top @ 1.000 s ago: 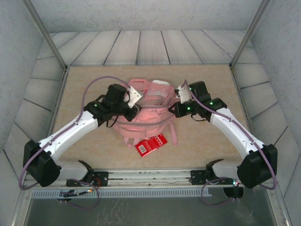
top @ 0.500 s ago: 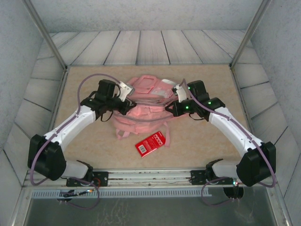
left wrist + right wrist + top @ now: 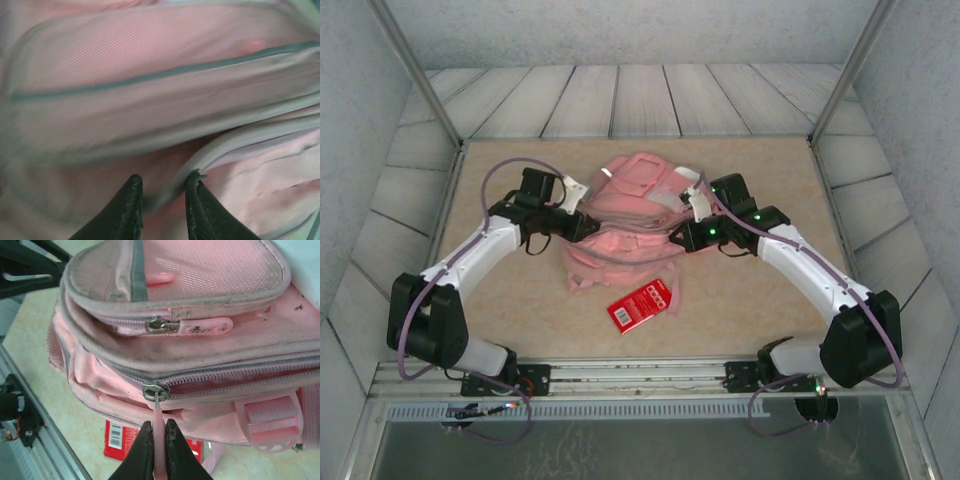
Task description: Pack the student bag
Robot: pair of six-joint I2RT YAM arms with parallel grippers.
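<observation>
The pink student bag [image 3: 630, 215] lies in the middle of the table, front pockets facing up. My right gripper [image 3: 159, 424] is shut on the pink pull tab [image 3: 159, 407] of the lower zip, just under its metal slider [image 3: 152, 391]. That zip stands partly open to the slider's right. From above, the right gripper [image 3: 678, 236] sits at the bag's right side. At the bag's left side is my left gripper [image 3: 592, 228]. Its jaws [image 3: 164, 180] stand a little apart, open, with a grey-piped fold of the bag [image 3: 235, 145] lying against the right finger.
A flat red box [image 3: 642, 304] with a barcode lies on the table just in front of the bag, and it also peeks out below the bag as the red box [image 3: 120, 437]. The metal base rail [image 3: 640, 375] runs along the near edge. Enclosure walls stand on both sides.
The bag has sunk and shifted back onto the table. The left arm swung left and down, and its jaws have parted from the fabric. The right gripper stays shut on the pull tab.
</observation>
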